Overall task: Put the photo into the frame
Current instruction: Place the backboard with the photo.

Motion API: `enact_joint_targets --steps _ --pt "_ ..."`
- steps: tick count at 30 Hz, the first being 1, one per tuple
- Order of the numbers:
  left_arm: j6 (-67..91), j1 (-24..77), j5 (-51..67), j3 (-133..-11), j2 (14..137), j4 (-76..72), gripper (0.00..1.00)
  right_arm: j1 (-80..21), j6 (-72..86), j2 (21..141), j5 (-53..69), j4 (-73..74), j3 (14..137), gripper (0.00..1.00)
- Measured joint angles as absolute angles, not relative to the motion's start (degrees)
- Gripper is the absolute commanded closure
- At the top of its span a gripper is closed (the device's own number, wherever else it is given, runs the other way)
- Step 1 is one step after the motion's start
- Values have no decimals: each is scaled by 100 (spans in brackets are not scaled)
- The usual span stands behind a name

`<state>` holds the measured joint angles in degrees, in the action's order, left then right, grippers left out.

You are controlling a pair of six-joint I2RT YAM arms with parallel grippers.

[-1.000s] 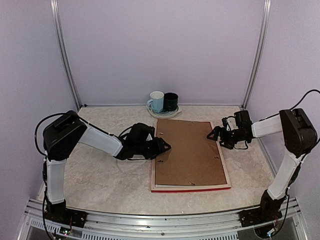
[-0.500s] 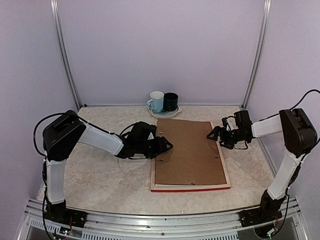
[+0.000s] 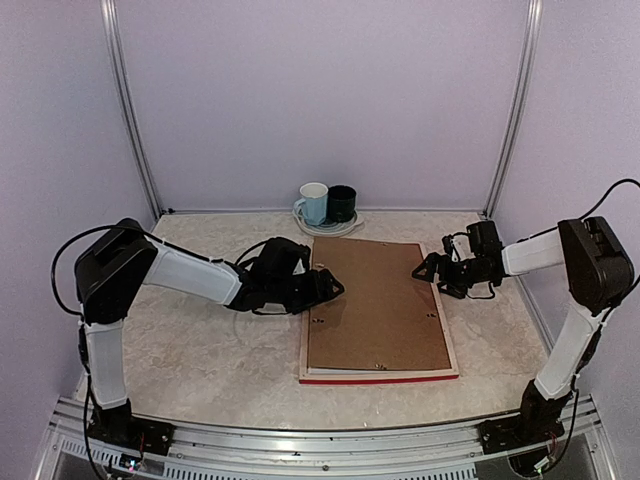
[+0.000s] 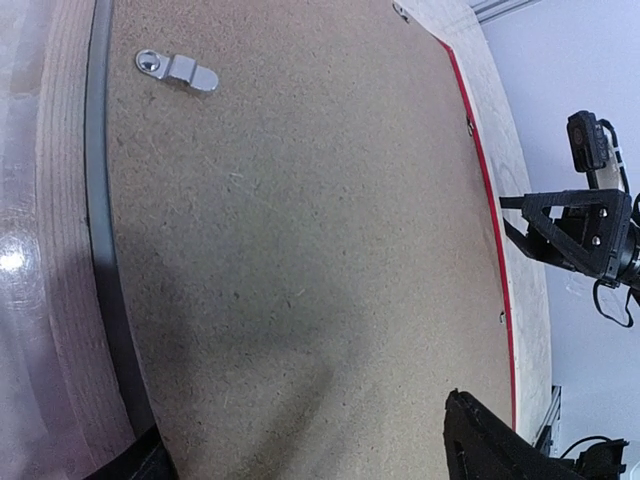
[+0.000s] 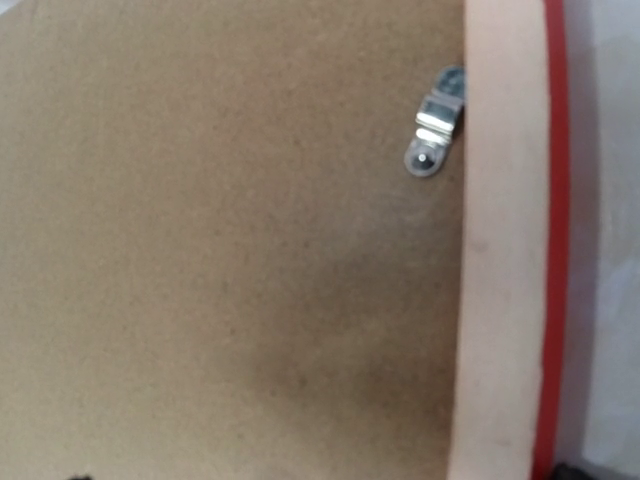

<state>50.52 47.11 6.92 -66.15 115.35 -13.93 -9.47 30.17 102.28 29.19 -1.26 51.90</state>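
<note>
Frame [image 3: 380,377] face down, right of the desk's [image 3: 200,350] middle, with a brown backing board [image 3: 375,300] lying askew on it, not yet seated, and its far edge near two mugs [image 3: 315,203] at the desk's back edge.
Photo itself is not visible; since the board lies over the recess, it probably sits underneath, so the step in hand looks like closing up the back. Left end effector [image 3: 332,292] hovers over the board's left edge, fingers spread and released, nothing between them. Right end effector [image 3: 424,268] hangs over the right edge, likewise released and empty. Next move calls for letting the board down into the frame's recess.
</note>
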Motion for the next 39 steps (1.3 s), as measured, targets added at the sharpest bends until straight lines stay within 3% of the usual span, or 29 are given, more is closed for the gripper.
enact_joint_targets --steps 29,39 --pt "4574 4683 307 -6230 10455 -871 16 -947 3015 10228 2915 38 5269 1" --pt "4335 4390 99 -6230 10586 -799 17 -947 3013 10228 2912 47 5269 3"
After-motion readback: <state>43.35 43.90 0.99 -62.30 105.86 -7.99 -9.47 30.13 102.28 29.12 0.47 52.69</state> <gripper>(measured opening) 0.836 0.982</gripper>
